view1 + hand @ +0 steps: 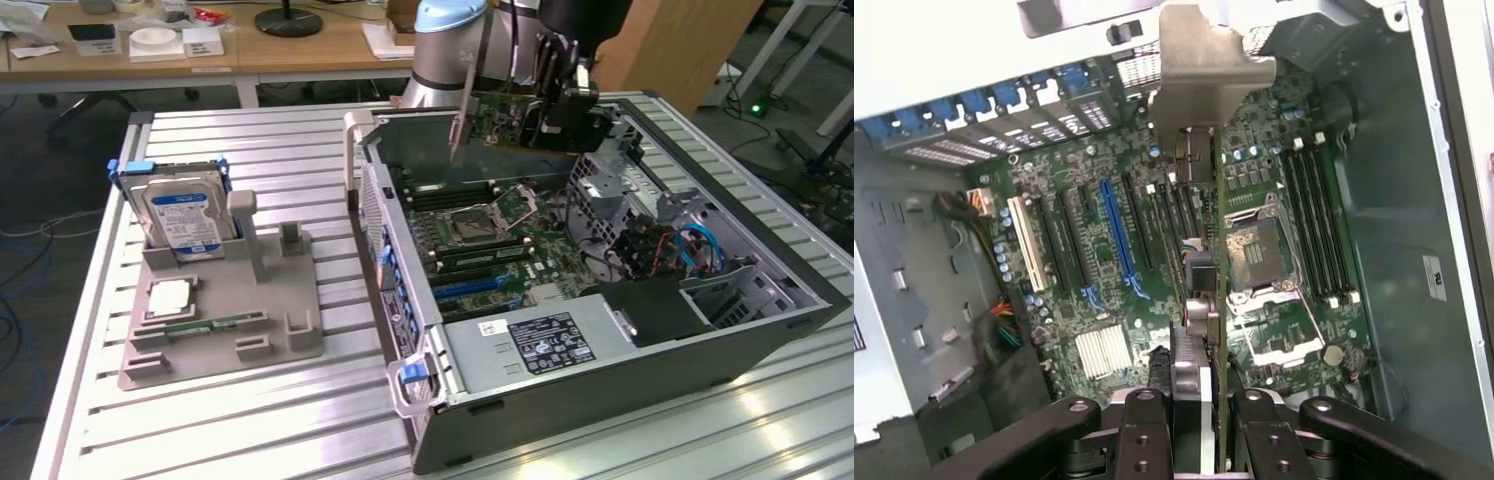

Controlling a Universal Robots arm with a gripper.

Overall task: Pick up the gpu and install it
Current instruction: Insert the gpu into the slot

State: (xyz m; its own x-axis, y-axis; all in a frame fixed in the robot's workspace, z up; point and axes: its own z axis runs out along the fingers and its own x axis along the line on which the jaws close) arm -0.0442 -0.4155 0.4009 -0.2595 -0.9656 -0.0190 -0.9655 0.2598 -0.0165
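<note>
My gripper (561, 108) hangs over the far end of the open computer case (747, 330) and is shut on the gpu (505, 118), a dark green circuit card held on edge with its silvery end bracket pointing down toward the case's rear wall. Seen from the wrist, the gpu (1206, 80) runs edge-on from its metal bracket back to my gripper (1204, 400), whose fingers (1144, 430) clamp its near end. It hovers above the motherboard (1104, 290), over the expansion slots beside the blue slot (1116, 235) and clear of them.
An empty CPU socket (478, 222) and memory slots lie in the case, with cables and a power supply (541, 340) at the near end. On the exterior view's left, a grey fixture (220, 340) holds a hard drive (184, 218), a chip (168, 298) and a memory stick (220, 323).
</note>
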